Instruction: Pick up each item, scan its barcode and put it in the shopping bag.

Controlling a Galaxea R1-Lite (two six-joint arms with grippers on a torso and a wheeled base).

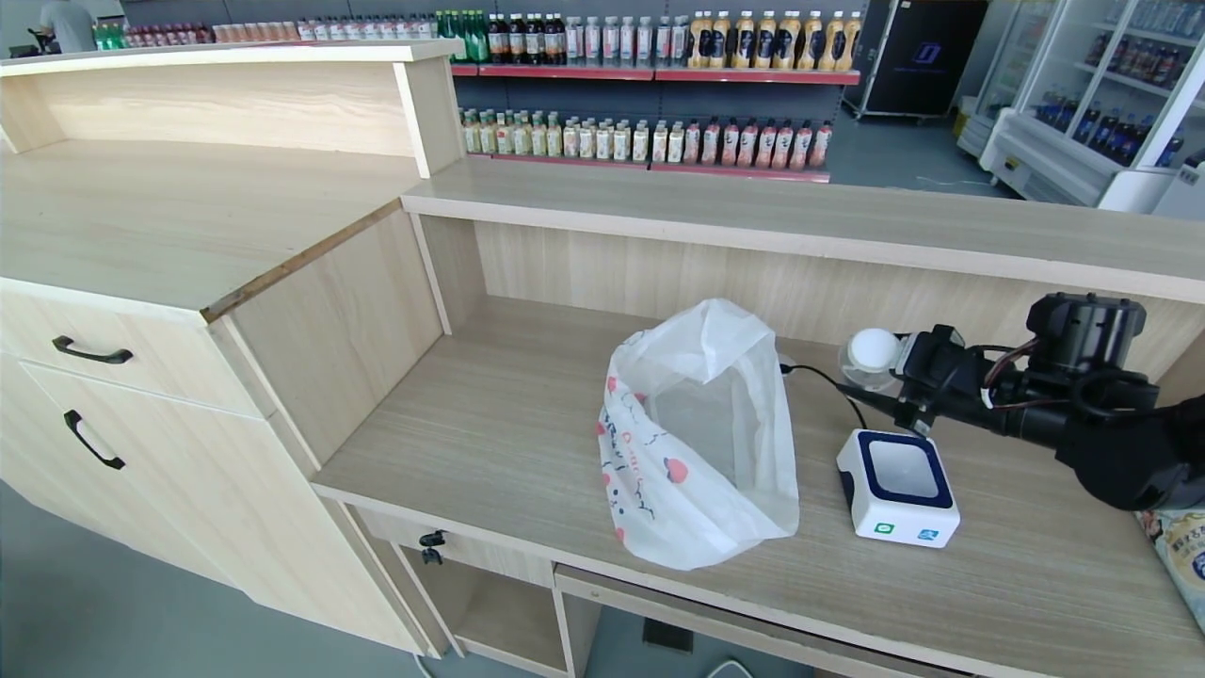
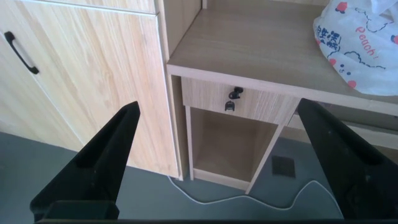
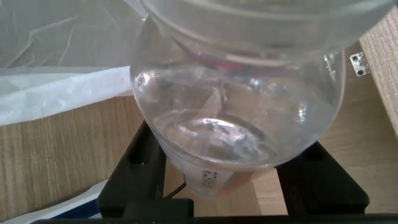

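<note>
While right pincer (image 1: 877, 373) clamps a clear rounded jar (image 3: 236, 112), left pincer (image 2: 219, 107) splayed, crinkly translucent bag (image 1: 701, 443) beside boxy scanner (image 1: 899, 485).

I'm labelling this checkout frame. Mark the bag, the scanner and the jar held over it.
bag (image 1: 659, 490): head view, on its printed side wall.
scanner (image 1: 900, 471): head view, on its top window.
jar (image 1: 872, 350): head view, on its white lid.

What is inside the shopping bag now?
Through the thin wall of the shopping bag I see no item. Its bottom is covered by printed plastic. The clear container sits outside it, in the right tool.
</note>
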